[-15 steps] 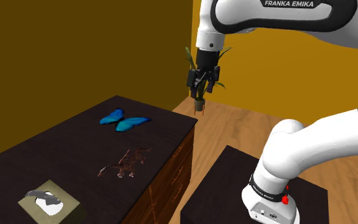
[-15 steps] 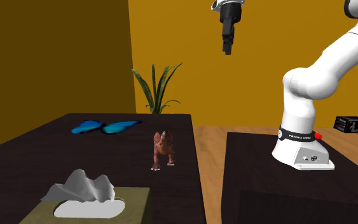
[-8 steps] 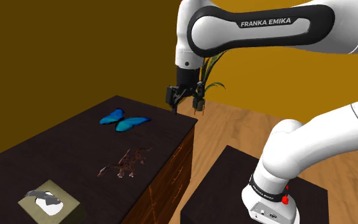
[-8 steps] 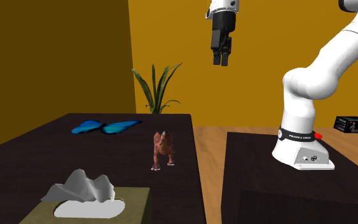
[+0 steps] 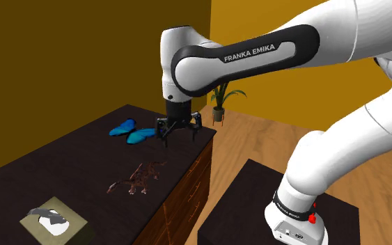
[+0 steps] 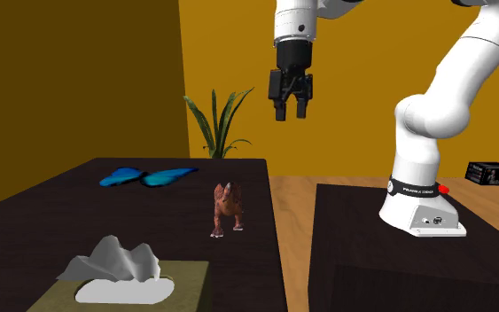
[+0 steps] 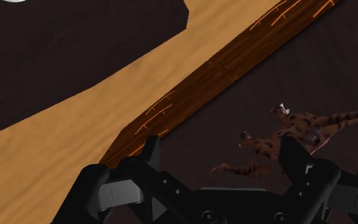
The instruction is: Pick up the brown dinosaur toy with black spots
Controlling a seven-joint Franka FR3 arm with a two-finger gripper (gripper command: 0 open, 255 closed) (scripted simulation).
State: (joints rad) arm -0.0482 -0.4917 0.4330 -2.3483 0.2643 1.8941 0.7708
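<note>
Dinosaur toy (image 5: 140, 178) is standing on the dark dresser top (image 5: 62, 163), well below the claw (image 5: 179, 137) and offset from it toward the tissue box (image 5: 53, 221). Nothing is touching it. Claw is hanging with fingers spread wide, pinching nothing.

Edges/room:
- Toy is sitting near the dresser edge that is facing the stand (image 5: 253, 202), with a strip of wood floor (image 5: 271, 139) separating the two.
- Blue butterfly (image 5: 136, 131) is lying farther back on the dresser than the toy, well apart from it.
- Open air is surrounding the claw on all sides, and bare top is ringing the toy.

View differences:
- Second exterior view is showing the height gap: claw (image 6: 292, 113) high above the toy (image 6: 226, 209), potted plant (image 6: 219, 124) behind.
- Wrist view is showing the black spots on the toy (image 7: 285, 137), which is sitting close by one finger of the claw (image 7: 220, 143), with the dresser's wood edge running diagonally past.
</note>
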